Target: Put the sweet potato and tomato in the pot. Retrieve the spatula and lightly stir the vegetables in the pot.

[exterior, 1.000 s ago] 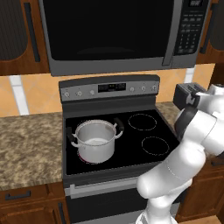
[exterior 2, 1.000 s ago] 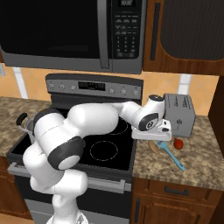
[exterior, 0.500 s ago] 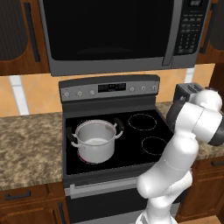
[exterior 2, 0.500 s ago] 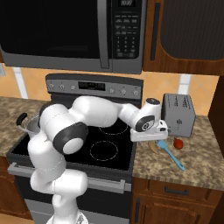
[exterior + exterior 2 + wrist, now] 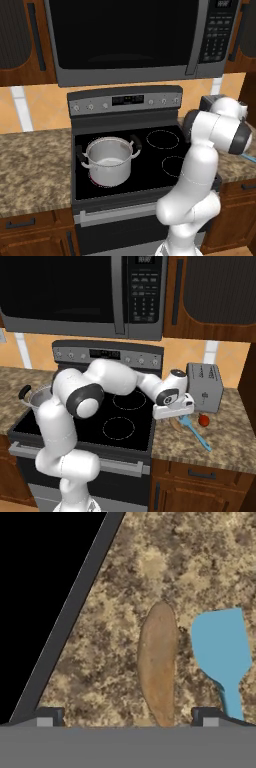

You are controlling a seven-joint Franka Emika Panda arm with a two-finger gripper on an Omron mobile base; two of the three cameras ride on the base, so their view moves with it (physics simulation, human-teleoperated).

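The sweet potato [image 5: 157, 662] lies tan and elongated on the speckled counter, between my gripper's open fingertips [image 5: 207, 717] and nearer the right one. My gripper [image 5: 127, 719] hovers just above it, empty. In the right base view the gripper [image 5: 173, 415] points down at the counter right of the stove, with the sweet potato [image 5: 176, 425] peeking out beneath. The blue spatula [image 5: 220, 644] lies beside the root, and its handle [image 5: 197, 435] runs toward the counter's front. The red tomato [image 5: 203, 419] sits near the toaster. The steel pot [image 5: 109, 161] stands on the front left burner.
A silver toaster [image 5: 205, 387] stands at the back of the right counter, close behind my hand. The black stove edge [image 5: 70, 617] runs left of the sweet potato. The microwave [image 5: 130, 40] hangs above the stove. My arm arches over the right burners [image 5: 120, 426].
The arm's elbow has swung round and the hand has sunk a little toward the counter over the sweet potato. The jaws stayed open. Nothing on the counter moved.
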